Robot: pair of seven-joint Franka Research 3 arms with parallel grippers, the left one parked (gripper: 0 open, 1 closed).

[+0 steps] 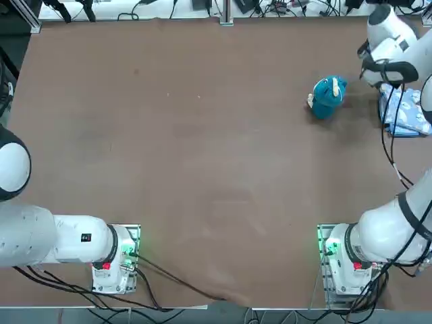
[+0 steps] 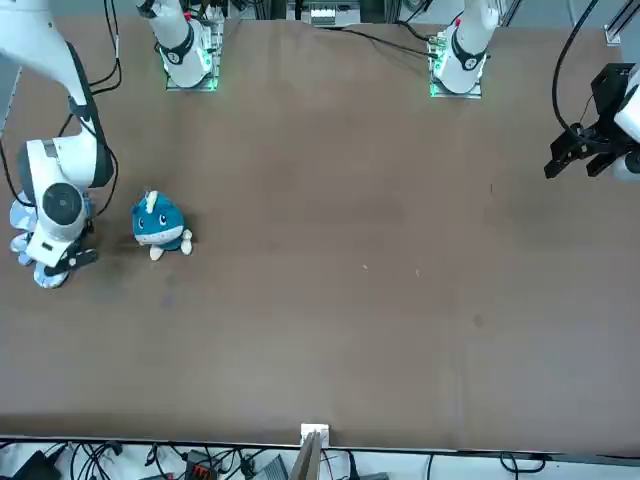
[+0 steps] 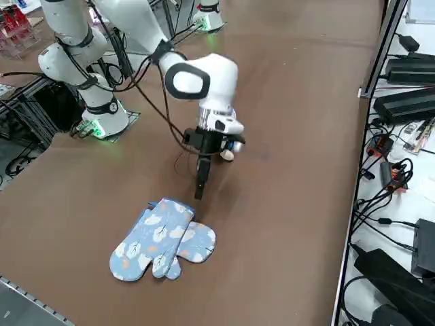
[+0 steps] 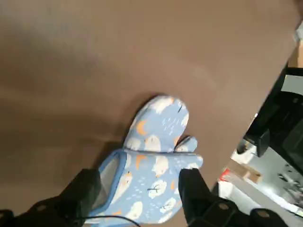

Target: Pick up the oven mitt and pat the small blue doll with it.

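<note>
The right gripper (image 4: 139, 182) is hovering near the oven mitts, its fingers (image 4: 191, 189) standing spread, with no fabric pinched between them. Two light-blue oven mitts (image 3: 153, 241) are lying on the table (image 3: 285, 197), one partly overlapping the other (both are showing white patches and small orange marks). The small blue doll (image 2: 160, 222) is resting on the table near the mitts, apart from them, on the side toward the parked arm.
</note>
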